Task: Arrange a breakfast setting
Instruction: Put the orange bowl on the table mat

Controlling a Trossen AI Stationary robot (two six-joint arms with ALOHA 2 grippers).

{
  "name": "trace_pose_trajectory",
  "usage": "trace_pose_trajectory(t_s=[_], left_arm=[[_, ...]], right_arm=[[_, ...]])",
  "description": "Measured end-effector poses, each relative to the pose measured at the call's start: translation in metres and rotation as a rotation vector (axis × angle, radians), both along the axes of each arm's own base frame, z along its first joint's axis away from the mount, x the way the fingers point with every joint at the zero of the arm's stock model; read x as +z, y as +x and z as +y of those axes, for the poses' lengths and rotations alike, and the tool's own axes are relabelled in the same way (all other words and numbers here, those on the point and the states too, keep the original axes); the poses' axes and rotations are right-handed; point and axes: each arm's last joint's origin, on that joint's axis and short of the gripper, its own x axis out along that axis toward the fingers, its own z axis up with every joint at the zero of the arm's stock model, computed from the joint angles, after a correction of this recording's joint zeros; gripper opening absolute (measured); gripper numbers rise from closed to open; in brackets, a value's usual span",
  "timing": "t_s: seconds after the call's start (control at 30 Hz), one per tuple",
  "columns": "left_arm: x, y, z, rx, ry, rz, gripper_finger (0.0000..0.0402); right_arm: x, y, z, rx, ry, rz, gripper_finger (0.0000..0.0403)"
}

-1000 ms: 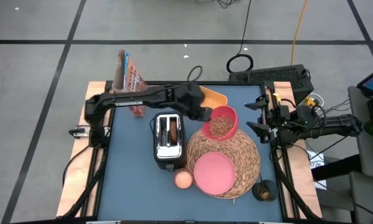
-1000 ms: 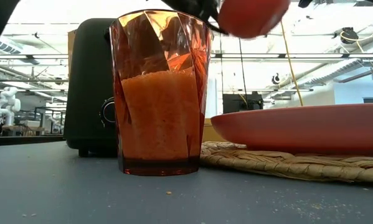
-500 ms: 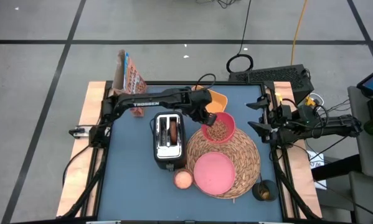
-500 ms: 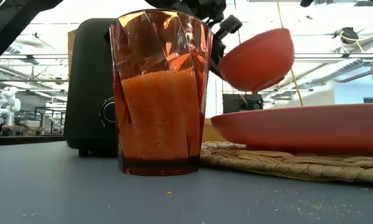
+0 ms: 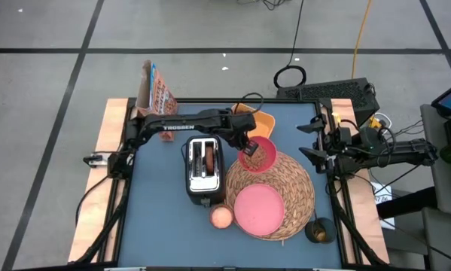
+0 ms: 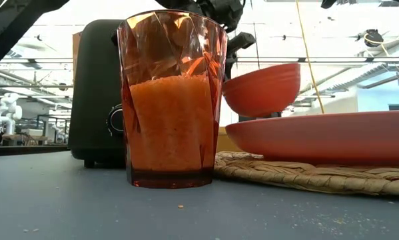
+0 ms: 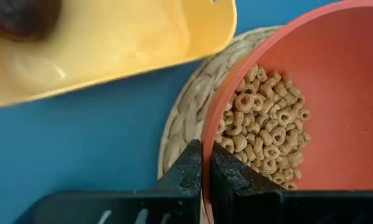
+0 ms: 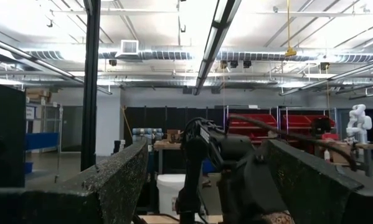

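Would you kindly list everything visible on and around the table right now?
Placemat: one, straw, table's right half.
Plate: one, pink, on placemat.
Bowl: one, pink, holding cereal, at placemat's far edge.
Toaster: one, black, left of placemat.
Glass: one, orange, in front of toaster.
Tray: one, yellow, behind bowl.
Cereal box: one, table's far left corner.
Left gripper: shut on bowl rim.
Right gripper: open, raised at right edge.

From above, even light falls on my table (image 5: 165,226) with only soft shadows; at table height the bright ceiling behind washes out and backlights the orange glass (image 6: 172,100); past my left wrist the yellow dish (image 7: 111,37) blurs near one corner; ceiling strip lights (image 8: 220,25) glare.
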Motion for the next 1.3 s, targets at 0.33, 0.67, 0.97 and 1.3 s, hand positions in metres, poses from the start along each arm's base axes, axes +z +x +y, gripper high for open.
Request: trace_pose_trajectory(t_s=[0.33, 0.67, 0.97, 1.3], left_arm=[[-0.021, 0.002, -0.003, -0.029, 0.034, 0.1, 0.0008], [-0.038, 0.006, -0.002, -0.055, 0.027, 0.151, 0.0008], [-0.04, 0.007, -0.003, -0.133, 0.042, 0.152, 0.0043], [-0.04, 0.007, -0.002, -0.161, 0.057, 0.152, 0.005]], right_arm=[[-0.002, 0.001, 0.0, 0.0, -0.001, 0.023, 0.032], [-0.003, 0.001, 0.0, 0.0, -0.002, 0.033, 0.032], [-0.003, 0.002, 0.0, 0.001, -0.002, 0.037, 0.032], [-0.003, 0.002, 0.0, 0.001, -0.002, 0.038, 0.032]])
